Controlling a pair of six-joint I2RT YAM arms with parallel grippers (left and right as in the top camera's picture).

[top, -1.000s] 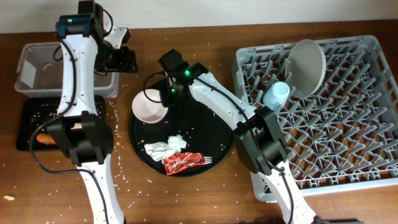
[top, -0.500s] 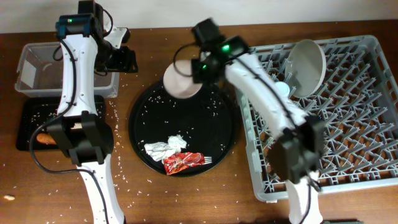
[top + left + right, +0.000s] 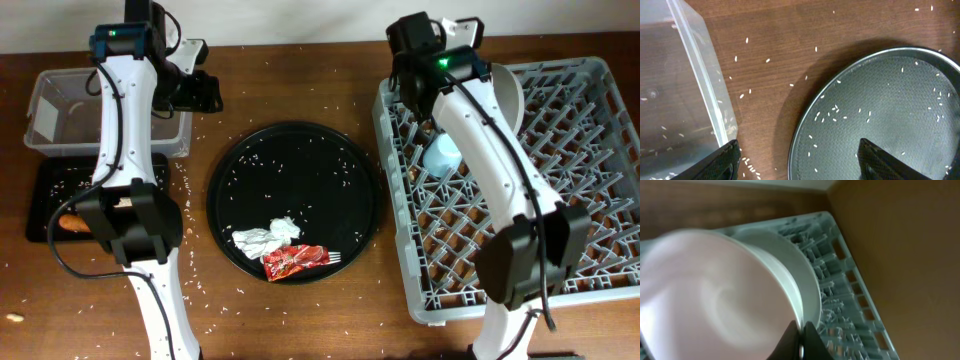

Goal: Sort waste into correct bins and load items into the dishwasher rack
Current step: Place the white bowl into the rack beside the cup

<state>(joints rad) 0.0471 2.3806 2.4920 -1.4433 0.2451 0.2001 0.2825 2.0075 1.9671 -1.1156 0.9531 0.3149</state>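
My right gripper point(image 3: 408, 70) is over the back left corner of the grey dishwasher rack point(image 3: 580, 200). It is shut on the rim of the white/pinkish bowl point(image 3: 715, 295), which the arm hides in the overhead view. The pale plate point(image 3: 800, 275) stands on edge right behind the bowl. The light-blue cup point(image 3: 442, 155) lies in the rack. My left gripper point(image 3: 800, 167) is open and empty, between the clear tub point(image 3: 680, 85) and the round black tray point(image 3: 890, 100). The crumpled napkin point(image 3: 265, 237), the red wrapper point(image 3: 295, 260) and the fork tip point(image 3: 336, 257) lie on the round tray.
The shallow black tray point(image 3: 45, 185) in front of the clear tub point(image 3: 60, 105) holds the carrot point(image 3: 72, 222) and rice. Rice grains point(image 3: 830, 112) are scattered over the round tray and the table. A small brown lump point(image 3: 12, 317) lies near the front left edge.
My right arm has carried the bowl from the left side of the round tray up and right to the rack's back left corner. The left arm has not moved.
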